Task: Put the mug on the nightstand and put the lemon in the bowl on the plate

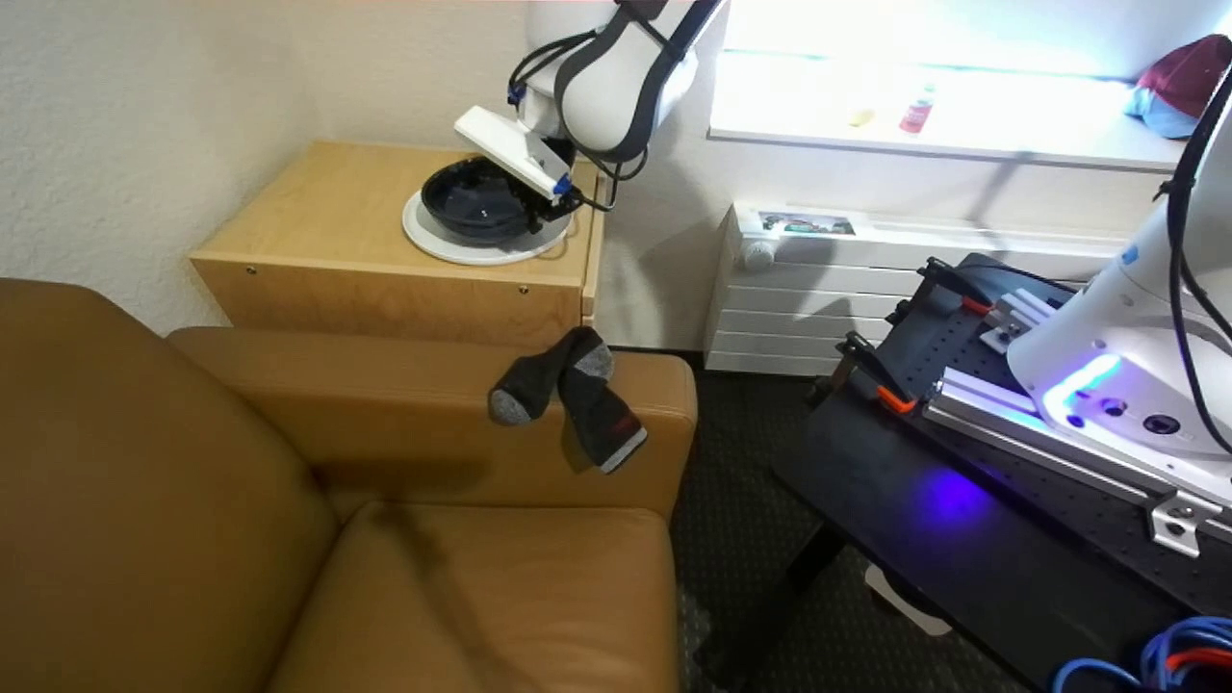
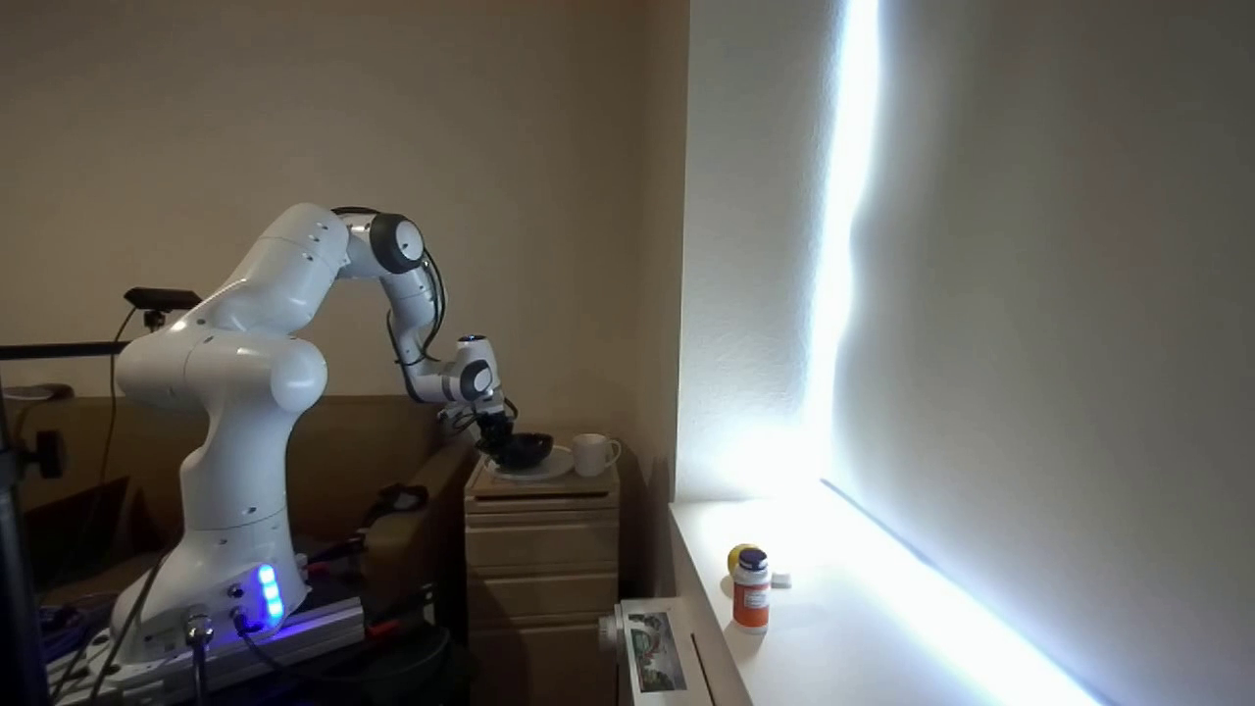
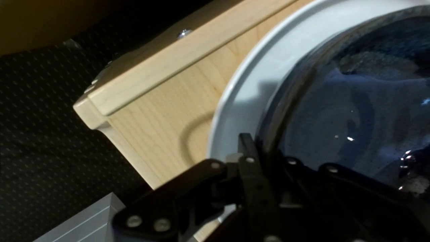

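I saw the light-wood nightstand (image 1: 318,197) carry the round white plate (image 1: 448,248) in both exterior views. On the same top, in an exterior view, the white mug (image 2: 588,455) stood upright just right of the plate; whether they touched, I could not tell. In an exterior view, the white windowsill (image 1: 789,101) bore the lemon (image 1: 859,117), a red-labelled bottle (image 1: 917,113) right of it and a maroon-and-blue cap (image 1: 1179,82) farther right. Two dark socks (image 1: 592,409) lay toward the right end of the brown sofa's arm (image 1: 385,375). The black table (image 1: 866,472) held my white base (image 1: 1126,361) and an aluminium rail (image 1: 1020,430).
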{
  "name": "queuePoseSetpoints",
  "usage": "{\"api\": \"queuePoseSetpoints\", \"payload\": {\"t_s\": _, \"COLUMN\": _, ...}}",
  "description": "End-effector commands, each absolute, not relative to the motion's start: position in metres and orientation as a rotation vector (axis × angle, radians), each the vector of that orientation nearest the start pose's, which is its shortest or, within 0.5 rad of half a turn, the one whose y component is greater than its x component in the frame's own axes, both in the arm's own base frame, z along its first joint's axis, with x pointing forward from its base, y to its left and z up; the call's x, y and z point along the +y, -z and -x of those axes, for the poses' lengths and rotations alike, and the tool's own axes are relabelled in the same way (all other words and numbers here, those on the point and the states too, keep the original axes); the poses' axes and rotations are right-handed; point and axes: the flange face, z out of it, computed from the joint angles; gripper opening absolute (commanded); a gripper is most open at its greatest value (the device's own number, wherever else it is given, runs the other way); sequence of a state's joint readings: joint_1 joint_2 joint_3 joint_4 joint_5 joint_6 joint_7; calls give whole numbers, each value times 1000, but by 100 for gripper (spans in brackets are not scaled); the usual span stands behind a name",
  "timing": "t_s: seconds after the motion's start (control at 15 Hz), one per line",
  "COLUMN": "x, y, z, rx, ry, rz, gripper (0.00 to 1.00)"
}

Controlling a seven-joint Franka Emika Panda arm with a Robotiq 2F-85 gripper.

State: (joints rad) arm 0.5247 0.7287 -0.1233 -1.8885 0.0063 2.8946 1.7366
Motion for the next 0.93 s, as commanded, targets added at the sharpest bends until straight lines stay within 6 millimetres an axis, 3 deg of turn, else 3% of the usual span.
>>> {"api": "queuePoseSetpoints", "payload": {"t_s": 0.0, "x": 250, "y": -152, "z": -611, "rx": 1783, "ry": 271, "rz": 2273, "gripper": 2}}
{"api": "queuePoseSetpoints", "payload": {"t_s": 0.47, "x": 235, "y": -148, "z": -614, "rx": 1836, "ry": 152, "rz": 2204, "gripper": 2}}
{"api": "queuePoseSetpoints", "payload": {"t_s": 0.53, "x": 236, "y": -148, "z": -613, "rx": 1830, "ry": 127, "rz": 2215, "gripper": 35}}
{"api": "queuePoseSetpoints", "payload": {"t_s": 0.67, "x": 240, "y": -146, "z": -608, "rx": 1816, "ry": 84, "rz": 2254, "gripper": 42}}
{"api": "queuePoseSetpoints", "payload": {"t_s": 0.87, "x": 244, "y": -149, "z": -596, "rx": 1820, "ry": 60, "rz": 2349, "gripper": 65}}
